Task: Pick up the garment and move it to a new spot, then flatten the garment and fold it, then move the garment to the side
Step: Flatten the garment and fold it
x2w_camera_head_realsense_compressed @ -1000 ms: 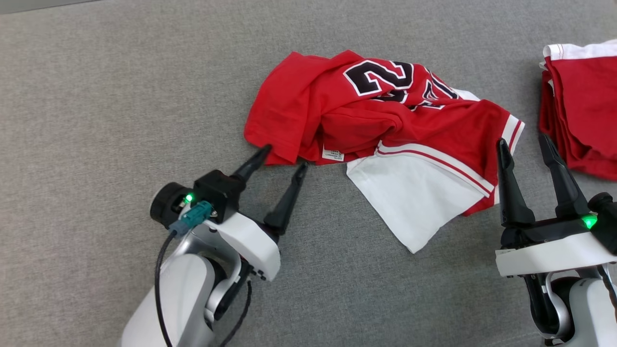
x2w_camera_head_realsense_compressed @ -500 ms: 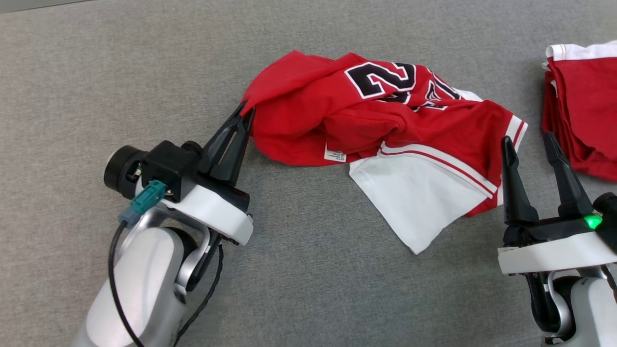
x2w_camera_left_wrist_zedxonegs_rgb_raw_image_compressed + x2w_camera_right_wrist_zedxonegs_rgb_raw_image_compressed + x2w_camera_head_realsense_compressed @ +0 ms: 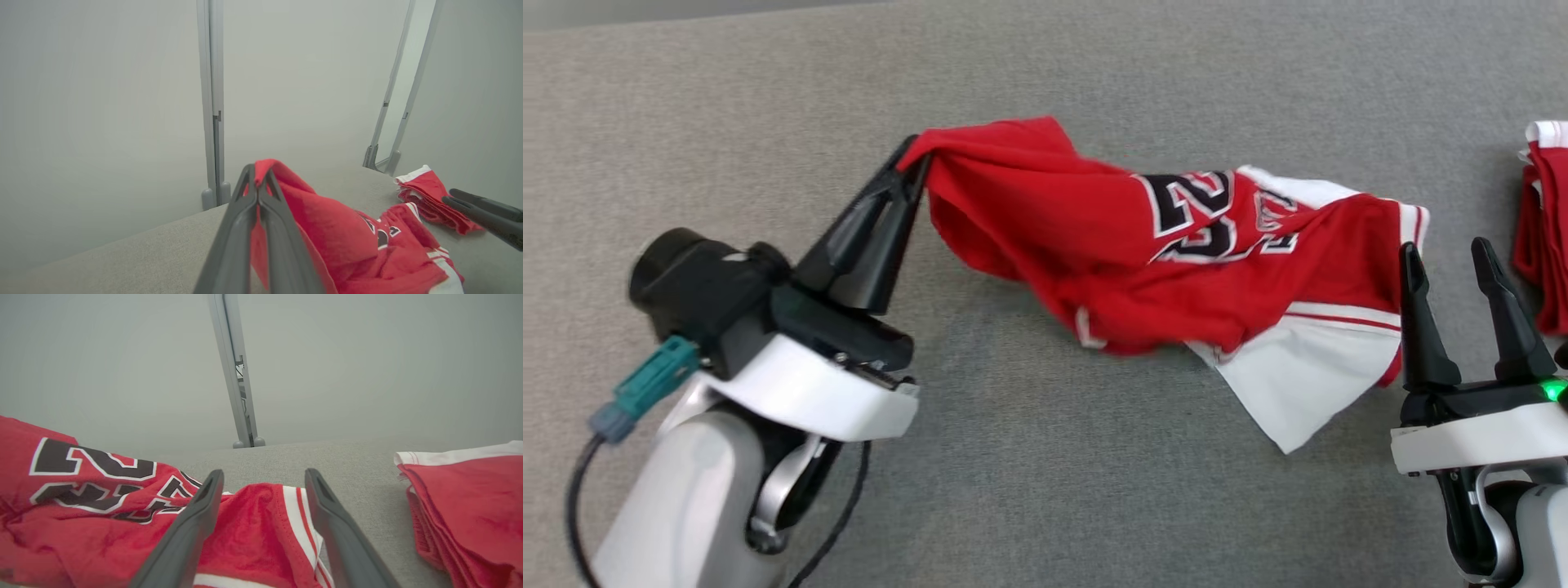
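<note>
Hanging from clamped left jaws, the garment (image 3: 1054, 220) sags toward the right jaws.

Only legible text: the number 23 (image 3: 1194, 214) on the garment (image 3: 1029, 204), black digits with a white outline, skewed by folds in the head view. Just right of the 23 there's more black-and-white lettering (image 3: 1270, 219), too crumpled to read. Right wrist view: the 2 reads clean, the rest is folded over, partial strokes only. Small white label (image 3: 1085, 327) below-left of the 23, blurred, unreadable. Left wrist view: print fragments, not readable.
</note>
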`<state>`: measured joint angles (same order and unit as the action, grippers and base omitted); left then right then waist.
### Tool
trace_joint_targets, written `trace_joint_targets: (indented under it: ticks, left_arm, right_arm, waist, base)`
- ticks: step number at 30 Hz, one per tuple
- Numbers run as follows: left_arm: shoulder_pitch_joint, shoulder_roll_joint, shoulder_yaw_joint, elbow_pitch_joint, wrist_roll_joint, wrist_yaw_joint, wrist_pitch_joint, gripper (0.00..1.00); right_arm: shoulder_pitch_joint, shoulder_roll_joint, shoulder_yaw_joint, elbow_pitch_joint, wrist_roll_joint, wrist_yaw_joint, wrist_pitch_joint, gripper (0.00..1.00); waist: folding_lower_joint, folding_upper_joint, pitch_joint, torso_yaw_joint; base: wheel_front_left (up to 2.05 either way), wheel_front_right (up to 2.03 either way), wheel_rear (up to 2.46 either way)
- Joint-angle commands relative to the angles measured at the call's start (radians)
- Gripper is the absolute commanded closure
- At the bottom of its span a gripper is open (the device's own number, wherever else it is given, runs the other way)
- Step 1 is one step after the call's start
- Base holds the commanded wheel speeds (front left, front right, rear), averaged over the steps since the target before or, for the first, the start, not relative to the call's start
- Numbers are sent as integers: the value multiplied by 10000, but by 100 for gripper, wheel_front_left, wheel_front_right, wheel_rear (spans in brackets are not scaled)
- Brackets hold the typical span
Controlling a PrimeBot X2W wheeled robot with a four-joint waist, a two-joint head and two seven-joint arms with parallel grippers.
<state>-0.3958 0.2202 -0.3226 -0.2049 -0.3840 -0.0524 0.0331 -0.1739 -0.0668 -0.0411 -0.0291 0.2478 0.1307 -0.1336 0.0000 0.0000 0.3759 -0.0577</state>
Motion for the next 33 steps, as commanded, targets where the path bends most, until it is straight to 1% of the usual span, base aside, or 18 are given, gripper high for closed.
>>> trace_joint_targets:
  ticks: [1, 5, 6, 9, 11, 14, 17, 19, 21, 24, 27, 31, 32, 33]
  left_arm:
    - [185, 271, 200, -486, -22, 120, 160, 100]
    - [464, 701, 566, -1637, 39, 322, 511, 100]
    - [590, 894, 786, -2210, 61, 434, 656, 100]
    - [689, 1141, 1004, -2897, 162, 564, 898, 100]
    - [762, 1249, 1074, -3128, 165, 639, 1075, 100]
    - [758, 1366, 1140, -2970, 366, 752, 1193, 100]
    - [608, 1270, 1154, -2136, 380, 825, 1120, 100]
    - [382, 1286, 1186, -1301, 471, 862, 968, 100]
    - [137, 1181, 1205, -380, 504, 864, 692, 100]
    - [-250, 1034, 1296, 1202, 388, 785, 211, 100]
    - [-671, 895, 1362, 2570, 215, 598, -338, 100]
    - [-1056, 700, 1333, 4002, 27, 357, -887, 99]
    - [-1146, 674, 1319, 4229, 34, 339, -1037, 54]
    - [-1205, 635, 1301, 4407, 42, 296, -1196, 0]
  right_arm:
    - [143, -76, -48, -98, 16, 3, 72, 0]
    - [172, -98, -101, -176, 34, 3, 166, 0]
    - [191, -105, -105, -220, 39, 3, 185, 0]
    - [216, -116, -106, -282, 78, 3, 238, 0]
    - [185, -128, -87, -308, 100, 3, 251, 0]
    - [117, -115, -16, -323, 120, 3, 265, 0]
    - [20, -95, 74, -305, 178, 3, 251, 0]
    - [-42, -74, 166, -279, 193, 3, 239, 0]
    - [-106, -65, 259, -244, 230, 3, 212, 0]
    - [-272, -44, 380, -173, 260, 3, 166, 0]
    - [-355, -37, 476, -60, 330, 3, 85, 0]
    - [-434, -29, 489, 36, 334, 3, -7, 0]
    - [-435, -27, 477, 62, 333, 3, -10, 0]
    - [-435, -26, 467, 87, 320, 3, -15, 0]
  waist:
    - [0, 0, -142, 266]
    - [0, 0, -210, 522]
    - [0, 0, -218, 598]
    - [0, 0, -213, 643]
    - [0, 0, -192, 619]
    - [0, 0, -147, 544]
    - [0, 0, -51, 363]
    - [0, 0, 58, 203]
    - [0, 0, 184, 46]
    - [0, 0, 370, -195]
    - [0, 0, 504, -382]
    - [0, 0, 589, -485]
    - [0, 0, 601, -494]
    - [0, 0, 605, -494]
  base:
    - [0, 0, 0]
    - [0, 0, 0]
    - [0, 0, 0]
    - [0, 0, 0]
    - [0, 0, 0]
    - [0, 0, 0]
    - [0, 0, 0]
    - [0, 0, 0]
    - [0, 0, 0]
    - [0, 0, 0]
    - [0, 0, 0]
    - [0, 0, 0]
    - [0, 0, 0]
    - [0, 0, 0]
